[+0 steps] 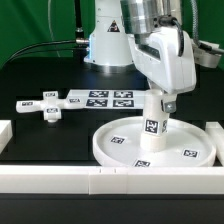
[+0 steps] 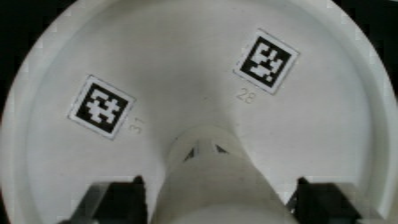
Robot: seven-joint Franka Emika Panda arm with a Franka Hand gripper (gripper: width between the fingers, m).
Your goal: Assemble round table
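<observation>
1. Claw (image 1: 160, 102) sits over the top of the leg (image 1: 152, 124), right of centre in the exterior view. In the wrist view its fingers (image 2: 121, 197) flank the leg, spread to about the leg's width. Whether the pads actually press on it I cannot tell.
2. That leg stands upright on the middle of the disc (image 1: 110, 150), which lies at the frame's lower right, just behind the front rail (image 1: 60, 180).
3. Step in hand, as I judge it: seating or twisting the leg into the disc's centre.
4. The next move, opening the claw, calls for a plumb leg. The smooth round disc may turn on the table.
5. Still unfitted, the foot (image 1: 45, 106) lies at the exterior view's left, well apart from the disc and beside the marker board (image 1: 108, 98).
6. All parts are hard white plastic with black-and-white square tags. The disc is wide, shallow and rimmed, the leg a short thick cylinder, and the foot a small cross.
</observation>
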